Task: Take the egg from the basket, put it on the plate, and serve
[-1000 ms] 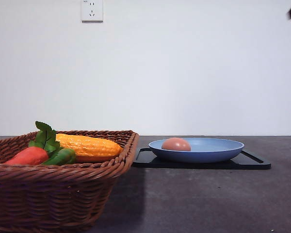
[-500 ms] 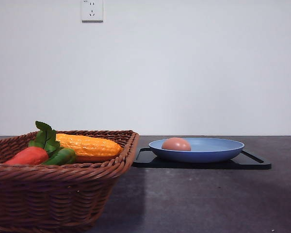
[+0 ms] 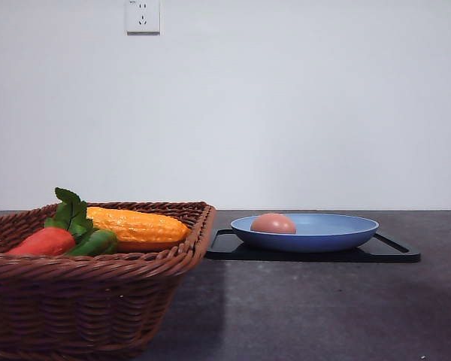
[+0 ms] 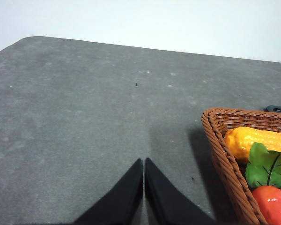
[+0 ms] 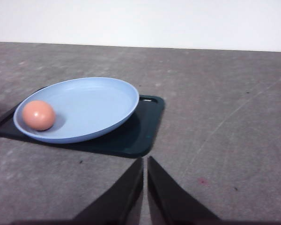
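**Egg rests in the plate, both grippers closed and empty**

The dark shape that sat at the top right corner of the front view a second ago is gone; basket, plate and egg lie where they lay then.

The grey table (image 3: 323,308) runs to a white wall. On its near left stands the wicker basket (image 3: 75,301), holding a yellow-orange corn cob (image 3: 135,226) and, left of that, an orange-red carrot (image 3: 45,241) with green leaves. To the right of the basket and farther back lies a flat black tray (image 3: 395,254), and the blue plate (image 3: 331,233) sits on it. The egg (image 3: 273,223) lies inside the plate, near its left rim, apart from the basket.

The left gripper (image 4: 144,187) hangs over bare table just left of the basket, its fingers pressed together on nothing. The right gripper (image 5: 145,185) is over the table on the near side of the tray, fingers likewise closed and empty.
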Controlling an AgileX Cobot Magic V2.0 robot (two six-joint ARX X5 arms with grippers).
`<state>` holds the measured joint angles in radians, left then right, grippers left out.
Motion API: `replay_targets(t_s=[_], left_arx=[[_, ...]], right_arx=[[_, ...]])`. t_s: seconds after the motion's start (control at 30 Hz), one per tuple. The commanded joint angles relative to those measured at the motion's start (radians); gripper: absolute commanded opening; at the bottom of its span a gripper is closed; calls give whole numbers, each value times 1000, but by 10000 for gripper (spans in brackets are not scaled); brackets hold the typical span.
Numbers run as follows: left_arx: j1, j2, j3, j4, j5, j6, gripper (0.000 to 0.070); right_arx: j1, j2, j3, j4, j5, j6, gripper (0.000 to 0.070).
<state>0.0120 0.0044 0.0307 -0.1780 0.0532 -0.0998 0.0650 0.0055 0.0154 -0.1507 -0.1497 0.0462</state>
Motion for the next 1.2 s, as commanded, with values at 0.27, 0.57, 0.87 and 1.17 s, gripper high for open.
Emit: replay_targets(t_s=[0.27,0.57,0.87,1.17], left_arx=[[2,-2,-26,-8,6,-6,0],[2,-2,-26,-8,6,-6,0],[2,-2,-26,-8,7,-6,0],[2,-2,-26,-8,7,-6,0]], right_arx=[[2,-2,-7,48,9,13,0],[2,-2,-7,53,13,13,0],[2,-2,-7,53,13,13,0],[2,-2,-7,53,13,13,0]])
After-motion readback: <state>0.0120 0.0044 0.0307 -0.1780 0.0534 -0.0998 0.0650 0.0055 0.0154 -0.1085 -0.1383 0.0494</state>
